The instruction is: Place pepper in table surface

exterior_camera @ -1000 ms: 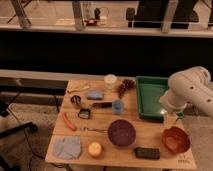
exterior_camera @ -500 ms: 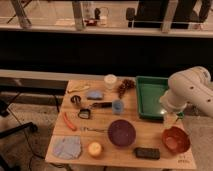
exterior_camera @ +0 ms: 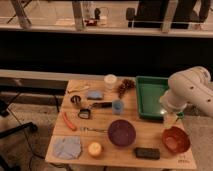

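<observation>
Pepper (exterior_camera: pixel 69 121) lay on the desk (exterior_camera: pixel 150 131) near its left edge as viewed, long axis diagonal, far across the purple bowl (exterior_camera: pixel 122 133) from the end effector (exterior_camera: pixel 171 118), which hung between green tray (exterior_camera: pixel 150 92) and orange bowl (exterior_camera: pixel 175 140) under the bent white arm (exterior_camera: pixel 190 90); whether it was open or held anything could not be told

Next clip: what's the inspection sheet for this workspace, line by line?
Surface: table surface, light wood, crowded.
Job's things: pepper lies on the wood near the left edge, nothing touching it.
Clutter: purple bowl, orange bowl, green tray, yellow ball, blue cloth, white cup, blue cup.
Grippers: gripper hangs under the white arm at the table's right side, between green tray and orange bowl, across the table from the pepper.
Cables: nothing seen.
Surroundings: dark wall and glazed railing behind; chair base at left.
</observation>
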